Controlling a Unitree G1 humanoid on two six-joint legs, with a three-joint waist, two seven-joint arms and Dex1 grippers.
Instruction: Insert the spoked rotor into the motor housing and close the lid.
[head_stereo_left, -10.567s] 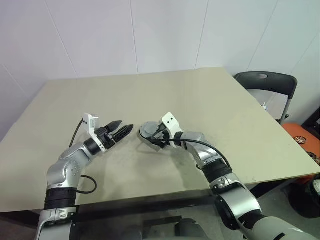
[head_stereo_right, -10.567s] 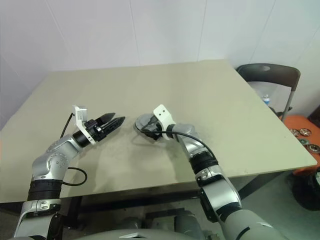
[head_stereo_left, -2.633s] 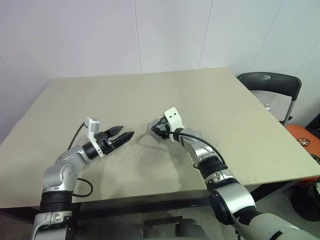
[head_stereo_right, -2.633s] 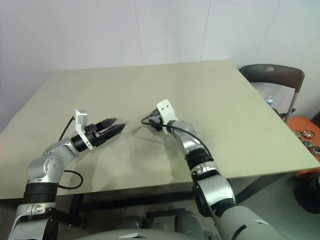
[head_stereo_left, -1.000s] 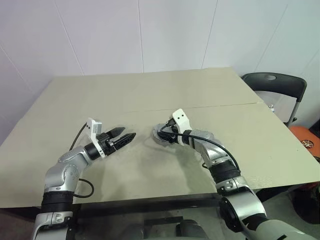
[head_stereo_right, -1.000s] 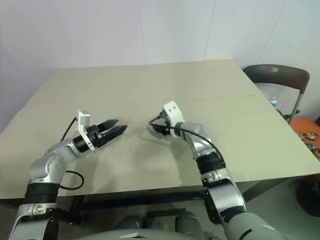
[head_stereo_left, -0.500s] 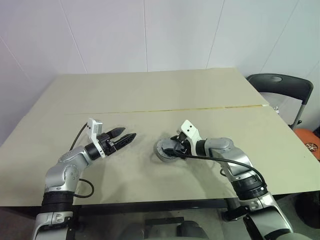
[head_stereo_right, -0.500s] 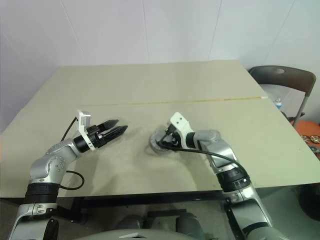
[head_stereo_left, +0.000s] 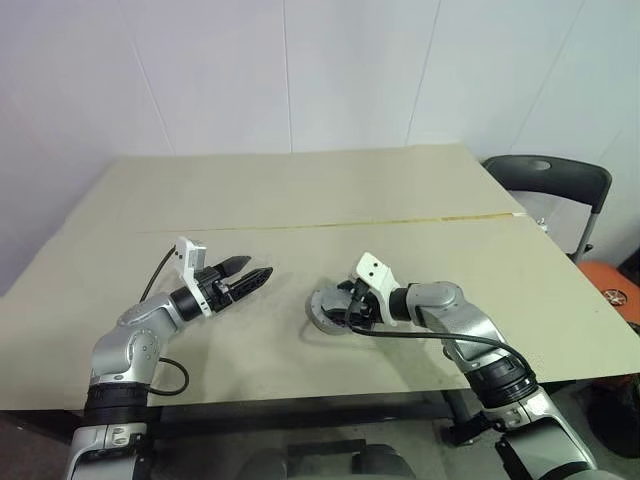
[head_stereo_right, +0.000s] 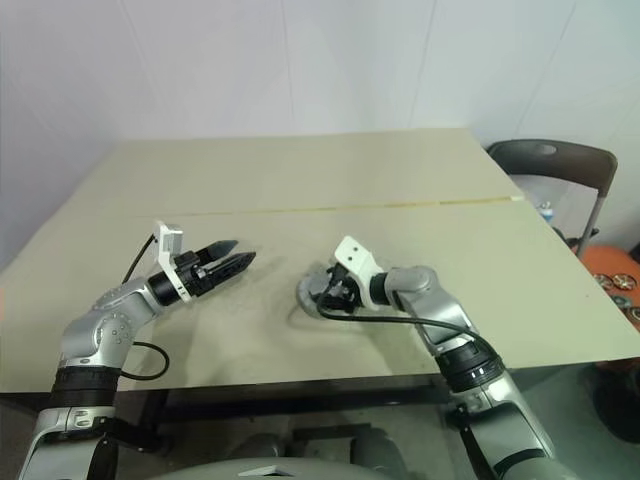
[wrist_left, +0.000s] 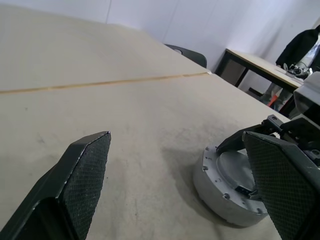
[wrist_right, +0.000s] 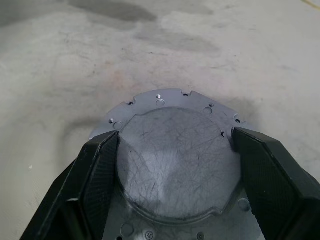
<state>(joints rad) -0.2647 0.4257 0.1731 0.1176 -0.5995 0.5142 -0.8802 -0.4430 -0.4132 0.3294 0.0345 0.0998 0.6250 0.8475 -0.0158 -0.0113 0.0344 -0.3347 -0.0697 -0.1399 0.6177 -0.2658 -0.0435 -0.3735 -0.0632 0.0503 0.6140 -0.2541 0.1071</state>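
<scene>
The wide beige bench (head_stereo_left: 300, 200) has a matte, slightly scuffed top, and a thin yellowish seam (head_stereo_left: 400, 219) runs across it from side to side. Beyond its far right corner stands a dark grey folding chair (head_stereo_left: 550, 180) against the white panelled wall (head_stereo_left: 350, 70).

Near the front middle of the bench sits the motor housing (wrist_left: 227, 187), a short round silver-grey metal cup resting flat on the surface. On top of it lies the lid (wrist_right: 175, 150), a flat round grey metal disc with its plain, scratched face up and small screw holes around the flange beneath it. The lid sits level and covers the housing's mouth, so the inside cannot be seen.

The right tool (wrist_right: 175, 165) reaches in from the right, angled downward, with its two black textured fingers (wrist_right: 95, 170) standing on either side of the lid's raised centre. The fingers sit just beside its edge, pressing on it from both sides and gripping it. In the head views the right tool (head_stereo_left: 352, 305) shows directly over the housing, with a white camera block (head_stereo_left: 375, 270) on its wrist.

The left tool (head_stereo_left: 248, 277) hangs above the bench, well apart from the housing to its left, pointing roughly level toward it. Its black fingers (wrist_left: 85, 170) are spread wide with nothing between them.
</scene>
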